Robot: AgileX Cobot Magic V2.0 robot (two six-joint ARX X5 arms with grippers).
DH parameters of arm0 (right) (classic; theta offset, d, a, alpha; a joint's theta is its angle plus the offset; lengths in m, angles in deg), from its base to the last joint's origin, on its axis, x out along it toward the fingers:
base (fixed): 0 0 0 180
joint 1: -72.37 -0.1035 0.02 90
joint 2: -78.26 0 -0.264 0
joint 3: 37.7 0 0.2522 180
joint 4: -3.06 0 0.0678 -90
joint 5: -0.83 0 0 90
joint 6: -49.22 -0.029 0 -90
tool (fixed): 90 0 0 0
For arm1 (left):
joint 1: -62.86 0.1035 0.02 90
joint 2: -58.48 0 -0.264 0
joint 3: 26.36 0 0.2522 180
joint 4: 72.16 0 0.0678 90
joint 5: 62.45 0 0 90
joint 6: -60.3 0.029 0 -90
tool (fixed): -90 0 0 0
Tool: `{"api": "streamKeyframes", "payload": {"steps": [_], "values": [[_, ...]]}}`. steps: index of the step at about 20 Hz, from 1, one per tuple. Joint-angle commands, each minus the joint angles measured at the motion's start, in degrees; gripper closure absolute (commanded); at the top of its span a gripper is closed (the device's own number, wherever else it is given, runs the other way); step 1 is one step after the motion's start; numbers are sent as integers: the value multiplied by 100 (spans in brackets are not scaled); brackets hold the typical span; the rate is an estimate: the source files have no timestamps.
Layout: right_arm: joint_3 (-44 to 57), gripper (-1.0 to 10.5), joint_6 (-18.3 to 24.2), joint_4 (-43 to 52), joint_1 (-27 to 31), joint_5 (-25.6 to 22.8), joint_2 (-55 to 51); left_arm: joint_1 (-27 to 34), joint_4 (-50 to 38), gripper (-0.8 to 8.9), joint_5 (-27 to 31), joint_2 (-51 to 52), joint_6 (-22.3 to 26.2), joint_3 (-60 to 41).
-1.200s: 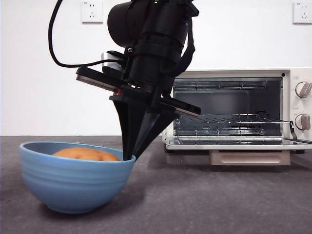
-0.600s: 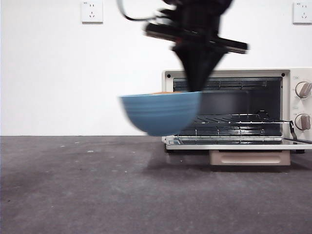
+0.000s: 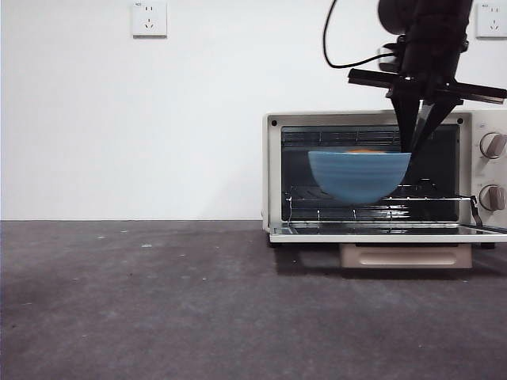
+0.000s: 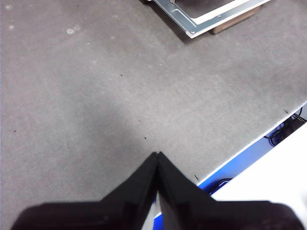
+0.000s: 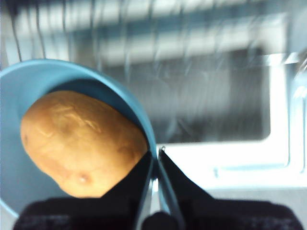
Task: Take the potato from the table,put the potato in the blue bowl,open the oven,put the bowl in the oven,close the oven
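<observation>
My right gripper is shut on the rim of the blue bowl. It holds the bowl in the air in front of the open oven, just above the wire rack. The orange-brown potato lies inside the bowl; only a sliver of potato shows over the rim in the front view. The oven door hangs open and flat. My left gripper is shut on nothing, hovering above the bare table near its edge.
The oven's two knobs sit at its right side, and its beige handle hangs below the lowered door. A corner of the open door shows in the left wrist view. The table's front edge runs close to the left gripper.
The right gripper has lifted the bowl with the potato off the table and carried it to the right, from the left of the oven to the oven's opening.
</observation>
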Motion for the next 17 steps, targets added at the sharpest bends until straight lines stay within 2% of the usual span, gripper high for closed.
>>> {"api": "streamKeyframes", "payload": {"steps": [1,8,11,17], "values": [[13,959,-472,199,127,229,35,-15,-24,819,35,0,-17,-28],[13,959,-1620,684,466,188,39,-15,-24,818,35,-2,-37,-28],[13,959,-2076,726,503,-90,63,-15,-24,818,17,-2,-46,-28],[13,953,-2542,813,503,-240,133,-15,-24,819,-11,-2,-59,-28]]}}
